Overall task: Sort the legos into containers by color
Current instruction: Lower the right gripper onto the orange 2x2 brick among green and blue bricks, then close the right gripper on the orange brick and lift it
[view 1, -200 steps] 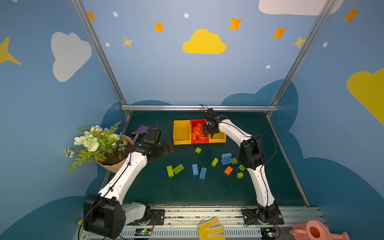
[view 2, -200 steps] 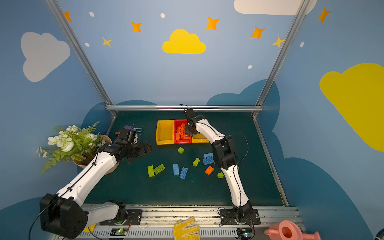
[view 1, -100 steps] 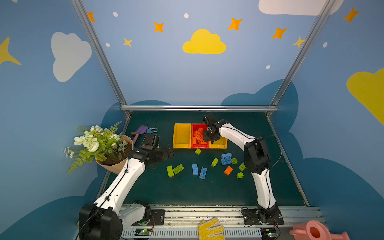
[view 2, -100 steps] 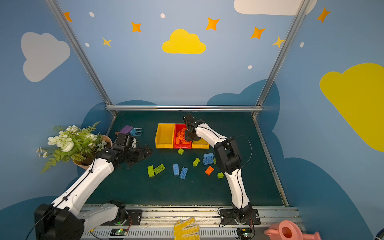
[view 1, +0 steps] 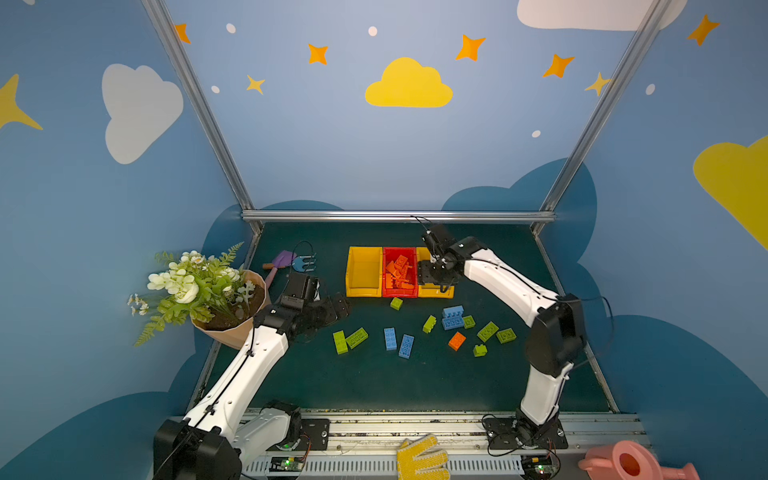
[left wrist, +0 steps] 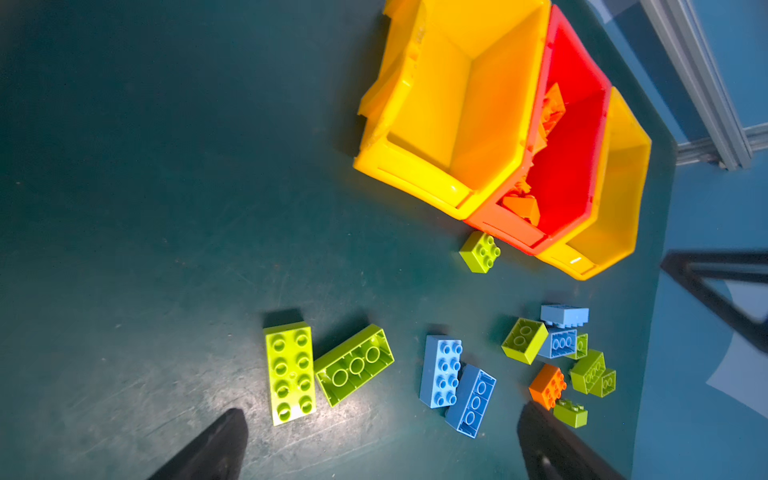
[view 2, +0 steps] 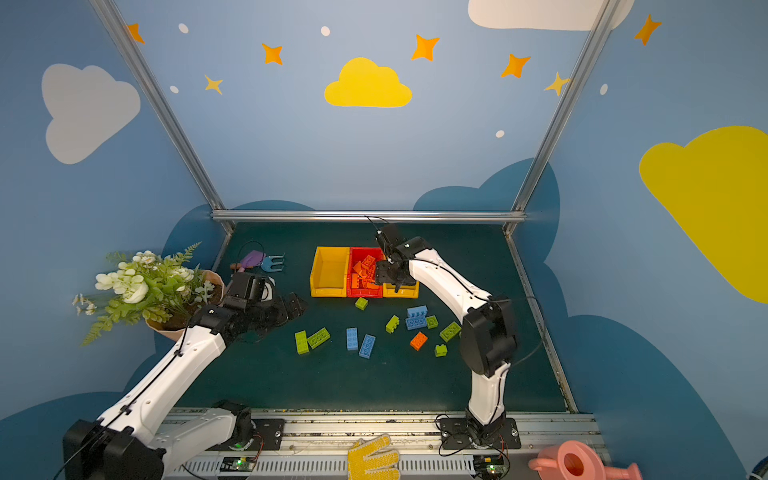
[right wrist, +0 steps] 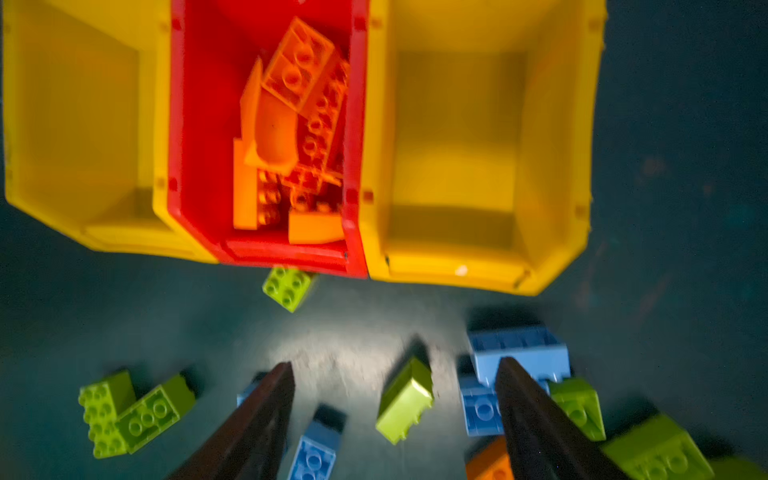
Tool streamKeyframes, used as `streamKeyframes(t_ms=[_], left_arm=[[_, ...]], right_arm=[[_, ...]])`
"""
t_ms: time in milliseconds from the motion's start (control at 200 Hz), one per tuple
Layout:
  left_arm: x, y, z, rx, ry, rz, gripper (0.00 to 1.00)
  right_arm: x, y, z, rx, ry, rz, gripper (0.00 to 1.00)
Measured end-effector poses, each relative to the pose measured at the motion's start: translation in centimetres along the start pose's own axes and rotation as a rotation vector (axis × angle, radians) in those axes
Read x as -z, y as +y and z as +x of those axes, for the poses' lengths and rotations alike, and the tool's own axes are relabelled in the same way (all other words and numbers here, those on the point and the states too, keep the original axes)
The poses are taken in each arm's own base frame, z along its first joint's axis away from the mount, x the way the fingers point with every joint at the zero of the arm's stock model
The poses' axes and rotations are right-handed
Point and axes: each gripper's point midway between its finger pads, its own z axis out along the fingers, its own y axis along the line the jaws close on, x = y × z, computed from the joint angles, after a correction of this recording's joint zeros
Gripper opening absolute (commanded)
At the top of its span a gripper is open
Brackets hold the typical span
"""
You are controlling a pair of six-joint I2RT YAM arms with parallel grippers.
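Right claw point(view 1: 436, 276) hangs with its jaws apart and nothing between them. It is above the containers point(view 1: 363, 293), over the yellow bin point(right wrist: 552, 166) on its own side, just beside the red bin point(right wrist: 195, 124). Left claw point(left wrist: 382, 413), jaws spread wide and bare too, hovers well above the table point(view 1: 374, 386), a pair of lime bricks point(left wrist: 291, 370) just ahead of its fingertips. Both yellow ones look empty, while the red bin holds a heap of orange legos point(right wrist: 291, 124). Loose legos point(view 1: 390, 338) lie on the table between the two claws: lime, blue and one orange brick point(view 1: 456, 340). Sorting is partway, I judge, with orange nearly finished and lime and blue unstarted. Next, the right claw would need to draw back toward its base, drop over that orange brick and close on it without catching the lime pieces near it.
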Motion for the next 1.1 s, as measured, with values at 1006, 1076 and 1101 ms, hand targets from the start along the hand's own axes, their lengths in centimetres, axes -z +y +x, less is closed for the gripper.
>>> streamKeyframes(t_ms=[1006,1076,1101], left_arm=[[-0.8,-6.2,3.9,-0.314,0.016,0.062,1.00],[-0.8,-6.0,4.0,-0.316,0.020,0.052,1.00],[-0.8,-5.9,4.0,-0.316,0.021,0.048,1.00]], right_arm=[[-4.8,-8.3,16.8,-0.396,0.208,0.257,0.64],[-5.2,-8.5,16.6,-0.409,0.210,0.254,0.61],[-5.4,-8.5,16.5,-0.412,0.210,0.251,0.58]])
